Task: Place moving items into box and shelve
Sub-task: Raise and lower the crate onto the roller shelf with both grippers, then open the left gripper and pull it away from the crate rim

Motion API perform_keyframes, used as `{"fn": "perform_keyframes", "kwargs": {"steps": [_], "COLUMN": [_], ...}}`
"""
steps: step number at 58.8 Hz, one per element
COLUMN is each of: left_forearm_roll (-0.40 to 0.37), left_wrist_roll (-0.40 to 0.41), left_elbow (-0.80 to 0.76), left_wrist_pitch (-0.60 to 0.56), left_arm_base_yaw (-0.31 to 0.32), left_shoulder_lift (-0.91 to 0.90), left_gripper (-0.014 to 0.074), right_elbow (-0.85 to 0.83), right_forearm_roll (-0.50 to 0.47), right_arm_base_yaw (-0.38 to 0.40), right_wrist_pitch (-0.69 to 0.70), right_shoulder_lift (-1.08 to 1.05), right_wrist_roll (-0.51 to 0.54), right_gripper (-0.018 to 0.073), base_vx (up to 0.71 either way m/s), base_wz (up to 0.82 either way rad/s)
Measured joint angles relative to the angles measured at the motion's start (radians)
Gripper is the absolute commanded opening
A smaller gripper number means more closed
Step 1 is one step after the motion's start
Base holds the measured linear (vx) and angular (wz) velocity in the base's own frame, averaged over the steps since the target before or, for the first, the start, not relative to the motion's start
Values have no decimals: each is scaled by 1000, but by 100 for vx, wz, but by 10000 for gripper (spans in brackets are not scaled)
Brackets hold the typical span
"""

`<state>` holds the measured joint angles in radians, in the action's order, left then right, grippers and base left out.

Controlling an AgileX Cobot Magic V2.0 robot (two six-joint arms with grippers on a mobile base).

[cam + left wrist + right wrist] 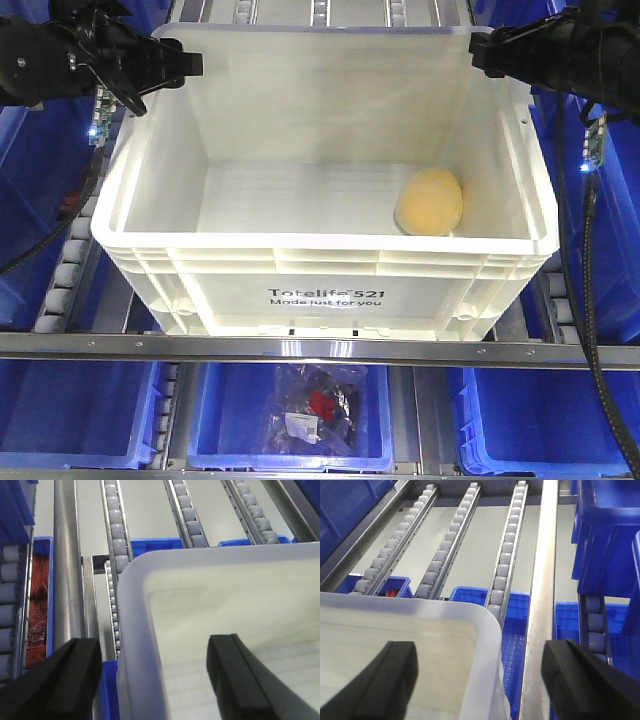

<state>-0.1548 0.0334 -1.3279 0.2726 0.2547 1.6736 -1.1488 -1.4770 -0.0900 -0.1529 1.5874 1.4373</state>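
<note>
We saw the white box (325, 262) sitting on the roller rails (116, 532) of the shelf, its printed side facing the front camera. Inside it, the pale yellow-orange lump (429, 201) lay on the floor near the right wall; the pinkish-brown one we could not find in any view.

Our left gripper (185, 65) hung at the box's far left corner with its fingers spread. In the left wrist view one finger (65, 680) sat outside the rim and the other inside, so the white wall ran between them without our being able to tell whether either touched it. Our right gripper (478, 52) was at the far right corner, likewise spread, one finger (385, 680) over the box's interior and the other beyond the steel rail (540, 605).

Around the box stood blue bins (290, 415) on the level below, the middle one holding a clear bag with something red and black in it. More blue bins (605, 535) crowded the right side, close beside the right arm. A black cable (590, 300) hung down along the box's right flank.
</note>
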Motion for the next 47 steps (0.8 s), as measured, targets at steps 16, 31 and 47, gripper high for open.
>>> {"fn": "perform_keyframes", "kwargs": {"steps": [16,31,47], "left_forearm_roll": [0,6,46], "left_wrist_roll": [0,0,-1], "left_elbow": [0,2,197], "left_wrist_pitch": [0,31,-51], "left_arm_base_yaw": [0,22,44], "left_shoulder_lift": [0,-33,-182], "left_gripper": [462,459,459], "right_elbow": [0,0,0], "right_forearm_roll": [0,0,0], "right_arm_base_yaw": [0,0,0], "right_wrist_pitch": [0,0,0], "right_shoulder_lift": [0,0,0], "right_wrist_roll": [0,1,1], "right_gripper": [398,321,252], "base_vx": [0,0,0], "base_wz": [0,0,0]}}
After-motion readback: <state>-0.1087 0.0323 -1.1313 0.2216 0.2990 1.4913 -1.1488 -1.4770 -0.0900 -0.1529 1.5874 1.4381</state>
